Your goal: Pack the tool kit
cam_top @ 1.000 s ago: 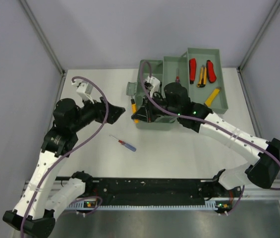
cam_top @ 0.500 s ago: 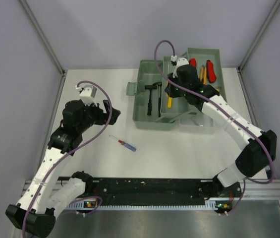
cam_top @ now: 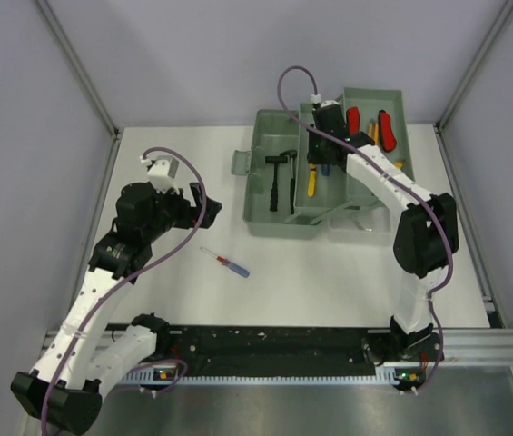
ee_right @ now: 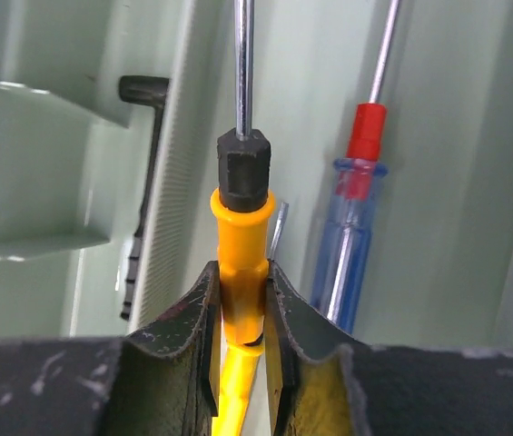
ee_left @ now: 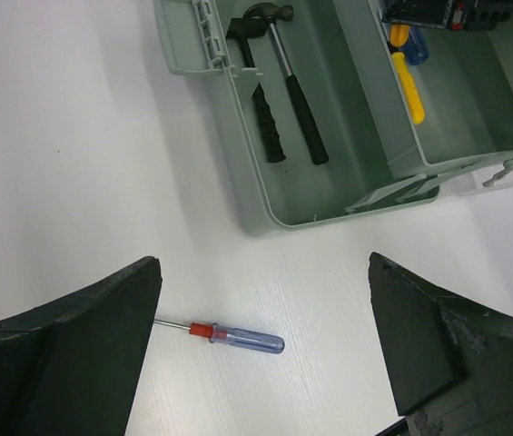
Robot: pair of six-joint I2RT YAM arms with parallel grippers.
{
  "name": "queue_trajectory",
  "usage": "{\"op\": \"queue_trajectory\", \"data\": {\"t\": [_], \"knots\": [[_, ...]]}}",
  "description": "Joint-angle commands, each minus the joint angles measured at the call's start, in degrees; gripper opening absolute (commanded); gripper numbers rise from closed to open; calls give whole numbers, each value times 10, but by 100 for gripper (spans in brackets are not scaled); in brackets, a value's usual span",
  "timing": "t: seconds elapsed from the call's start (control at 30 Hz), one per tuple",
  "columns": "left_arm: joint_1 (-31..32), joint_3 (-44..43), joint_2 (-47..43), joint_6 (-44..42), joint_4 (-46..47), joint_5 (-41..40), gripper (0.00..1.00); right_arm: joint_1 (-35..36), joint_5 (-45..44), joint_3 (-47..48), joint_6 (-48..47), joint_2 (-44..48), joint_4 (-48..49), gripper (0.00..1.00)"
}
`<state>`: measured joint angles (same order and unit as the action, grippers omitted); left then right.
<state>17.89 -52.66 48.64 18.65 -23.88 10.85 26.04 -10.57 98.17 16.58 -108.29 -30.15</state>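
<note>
While the right gripper (ee_right: 241, 304) clamps the yellow screwdriver (ee_right: 240, 232) at the middle tray of the toolbox (cam_top: 263, 195), we note the left gripper (cam_top: 206, 203) spread wide, empty, left of the toolbox. A blue screwdriver (ee_left: 238, 338) lies on the table (cam_top: 329, 272) before the toolbox.

Lab robot cell — white bench (cam_top: 329, 282) boxed in by plain grey panels (cam_top: 265, 54) on aluminium struts (cam_top: 77, 64), my arms (cam_top: 93, 300) bolted to a black rail (cam_top: 274, 345).
</note>
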Motion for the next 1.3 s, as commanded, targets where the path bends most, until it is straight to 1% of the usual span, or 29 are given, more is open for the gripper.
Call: {"op": "queue_trajectory", "data": {"t": [0.0, 0.1, 0.13, 0.23, 0.33, 0.37, 0.5, 0.53, 0.57, 0.63, 0.7, 0.8, 0.9, 1.0, 1.07, 1.27], "knots": [[0, 0, 3, -1, 19, 7, 98, -13, 14, 44, 21, -12, -2, 22], [0, -1, 14, 15, 18, -6, 98, -16, 20, 42, 26, -6, -3, 35], [0, 0, 21, 23, 15, -15, 97, -17, 22, 40, 26, -2, -3, 38], [0, 0, 46, 62, -8, -51, 97, -17, 24, 33, 28, 18, -5, 41], [-1, 5, 97, 124, -50, -91, 96, -17, 32, 14, 35, 58, -6, 41], [-2, 6, 122, 142, -59, -86, 94, -17, 37, 6, 36, 71, -6, 41], [-4, 12, 223, 181, -59, -19, 82, -16, 73, -33, 38, 128, -10, 42], [-4, 9, 250, 190, -59, -6, 77, -17, 80, -41, 39, 140, -12, 42], [-4, 7, 272, 199, -57, 5, 75, -16, 89, -57, 40, 155, -16, 42], [-4, 8, 311, 216, -40, 14, 67, -17, 99, -82, 42, 184, -18, 42], [-4, 10, 338, 233, -33, 15, 63, -17, 103, -105, 44, 208, -18, 43], [-1, 19, 356, 254, -37, -3, 58, -17, 103, -131, 46, 238, -20, 43], [2, 38, 346, 272, -39, -25, 57, -17, 103, -148, 45, 258, -19, 43], [10, 53, 324, 289, -35, -28, 58, -16, 104, -156, 43, 267, -20, 44], [27, 61, 312, 302, -31, -37, 58, -17, 124, -157, 43, 273, -21, 44], [50, 87, 325, 341, -32, -70, 60, -16, 134, -170, 38, 296, -23, 45]]}}
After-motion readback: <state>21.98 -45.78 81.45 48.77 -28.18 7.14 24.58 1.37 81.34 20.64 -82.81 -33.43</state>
